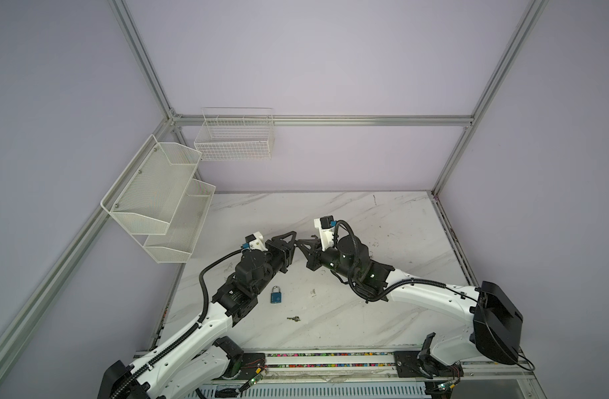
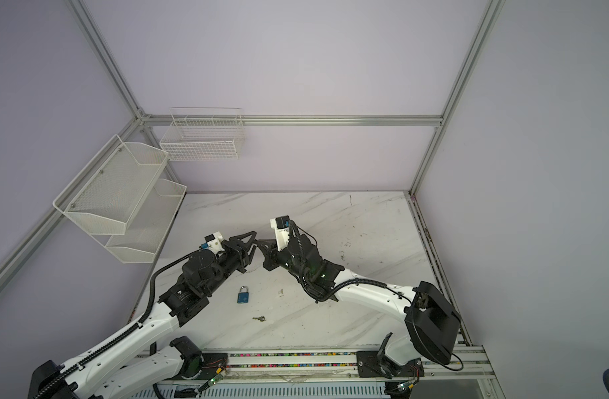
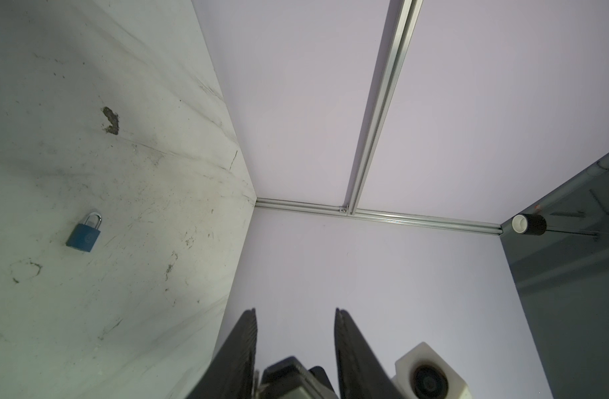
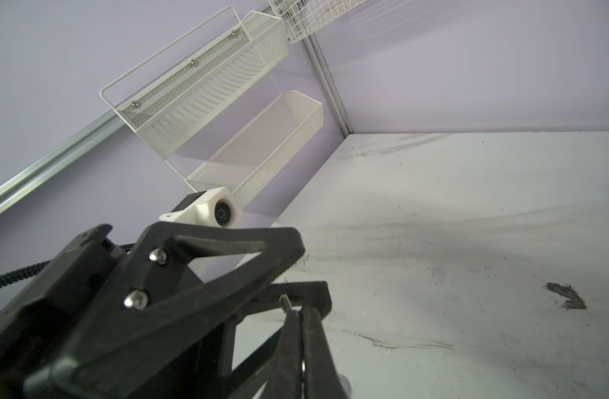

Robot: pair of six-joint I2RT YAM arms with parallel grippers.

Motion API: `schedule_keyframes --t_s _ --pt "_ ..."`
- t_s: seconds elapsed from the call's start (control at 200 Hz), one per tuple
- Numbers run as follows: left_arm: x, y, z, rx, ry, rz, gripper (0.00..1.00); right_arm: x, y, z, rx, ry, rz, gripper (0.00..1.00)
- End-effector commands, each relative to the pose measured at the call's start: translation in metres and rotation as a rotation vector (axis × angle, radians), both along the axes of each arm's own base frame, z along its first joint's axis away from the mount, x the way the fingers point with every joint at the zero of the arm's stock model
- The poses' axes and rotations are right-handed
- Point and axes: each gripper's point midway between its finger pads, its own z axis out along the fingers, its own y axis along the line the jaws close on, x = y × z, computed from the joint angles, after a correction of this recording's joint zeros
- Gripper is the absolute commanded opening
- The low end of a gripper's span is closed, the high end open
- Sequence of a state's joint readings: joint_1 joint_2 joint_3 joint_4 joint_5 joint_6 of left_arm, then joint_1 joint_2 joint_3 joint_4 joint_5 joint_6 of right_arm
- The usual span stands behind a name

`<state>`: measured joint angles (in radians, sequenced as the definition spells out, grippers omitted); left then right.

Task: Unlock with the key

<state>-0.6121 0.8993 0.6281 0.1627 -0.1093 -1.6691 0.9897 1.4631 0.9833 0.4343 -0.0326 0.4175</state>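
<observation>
- While your right gripper (image 4: 297,312) pinches the key (image 4: 285,302) tight, its tip pokes out.
- Your left gripper (image 3: 296,312) straddles that tip, half open, gripping nothing.

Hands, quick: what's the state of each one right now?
Left hand: open, jaws apart, gripping nothing.
Right hand: closed on a small key, with its tip poking out.

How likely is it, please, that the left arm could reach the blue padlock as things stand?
Probably yes: the padlock lies uncovered on the table right beside the left arm, nothing between them; the left claw, raised beyond it, would need to draw back.
</observation>
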Motion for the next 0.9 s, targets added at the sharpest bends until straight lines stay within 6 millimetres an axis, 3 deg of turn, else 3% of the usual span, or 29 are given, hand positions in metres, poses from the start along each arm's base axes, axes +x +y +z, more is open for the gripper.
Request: schedule_keyframes --t_s 0.0,0.54,0.815,0.895 --pt "-0.001 -0.001 0.009 -0.021 -0.018 -0.004 0.32 -0.003 -0.005 0.017 0.043 -0.031 -0.014 0.00" --pt "0.000 -0.003 0.008 0.007 -0.010 -0.011 0.05 -0.003 -0.005 0.023 0.054 -0.040 -0.013 0.00" --pt "0.000 -0.004 0.011 0.026 -0.024 -0.016 0.00 -0.002 -0.004 0.027 0.049 -0.053 -0.012 0.00" --pt "0.000 -0.004 0.016 0.045 -0.049 -0.018 0.00 -0.002 -0.004 0.029 0.045 -0.055 -0.014 0.09"
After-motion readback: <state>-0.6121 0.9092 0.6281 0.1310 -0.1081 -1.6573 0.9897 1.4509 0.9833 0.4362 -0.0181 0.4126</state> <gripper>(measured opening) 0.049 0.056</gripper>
